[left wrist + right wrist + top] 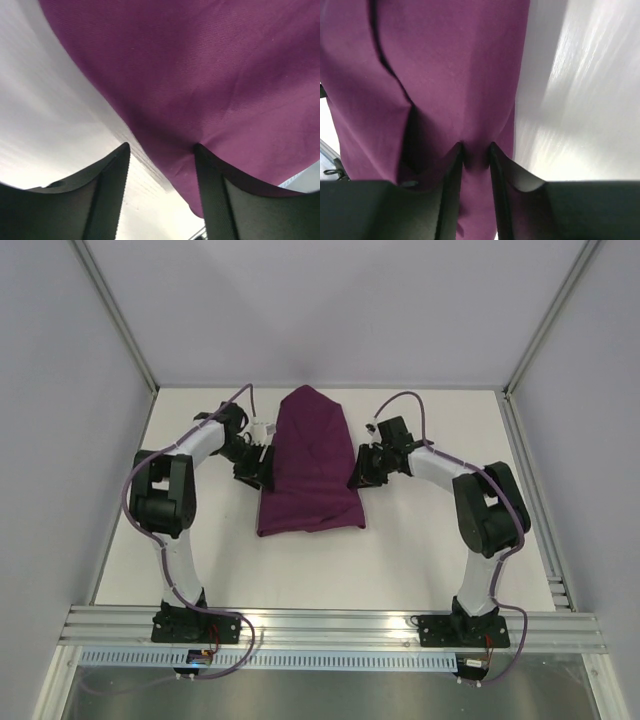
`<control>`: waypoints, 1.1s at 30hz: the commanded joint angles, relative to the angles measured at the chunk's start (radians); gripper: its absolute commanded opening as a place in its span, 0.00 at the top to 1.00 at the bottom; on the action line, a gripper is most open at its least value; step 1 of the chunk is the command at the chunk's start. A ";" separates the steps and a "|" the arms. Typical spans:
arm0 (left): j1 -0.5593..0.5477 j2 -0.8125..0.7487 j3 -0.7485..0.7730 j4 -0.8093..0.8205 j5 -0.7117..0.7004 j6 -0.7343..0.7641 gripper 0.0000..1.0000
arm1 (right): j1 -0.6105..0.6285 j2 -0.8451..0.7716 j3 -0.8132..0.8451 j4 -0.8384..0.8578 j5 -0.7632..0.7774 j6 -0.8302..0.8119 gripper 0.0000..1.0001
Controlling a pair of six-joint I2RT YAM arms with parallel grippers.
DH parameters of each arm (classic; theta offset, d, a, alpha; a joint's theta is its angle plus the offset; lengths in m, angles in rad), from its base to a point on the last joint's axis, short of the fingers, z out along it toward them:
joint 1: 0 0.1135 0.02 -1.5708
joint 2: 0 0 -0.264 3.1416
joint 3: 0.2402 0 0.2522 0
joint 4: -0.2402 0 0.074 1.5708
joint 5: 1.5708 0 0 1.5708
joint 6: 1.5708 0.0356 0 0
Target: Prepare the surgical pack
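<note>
Seen from above, the purple cloth (308, 465) lay at the middle of the table (420, 560). Its long axis ran away from the arms, narrow end pointing far. The left claw (258, 468) and right claw (358, 472) stood at its side edges.

Left wrist view: the claw was spread, the cloth's edge lying loose between its fingers.

Right wrist view: the fingers were drawn close about a fold, but a firm pinch could not be told. A pull from one side alone would likely skew the bundle.

White table (200, 570), purple cloth (310, 470) lying mid-table, apparently folded over
</note>
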 commanded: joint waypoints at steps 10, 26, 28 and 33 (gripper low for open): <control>-0.063 -0.157 -0.218 -0.061 -0.023 0.077 0.42 | 0.067 -0.182 -0.251 0.078 -0.123 0.038 0.91; -0.012 -0.149 0.057 -0.086 0.000 0.028 0.18 | -0.066 -0.069 0.079 -0.130 0.023 -0.065 0.38; -0.012 -0.064 0.137 -0.096 0.014 0.002 0.18 | -0.077 0.018 0.163 -0.146 0.003 -0.054 0.38; -0.017 0.163 0.353 -0.141 0.033 -0.018 0.20 | -0.077 0.262 0.370 -0.173 -0.025 -0.034 0.41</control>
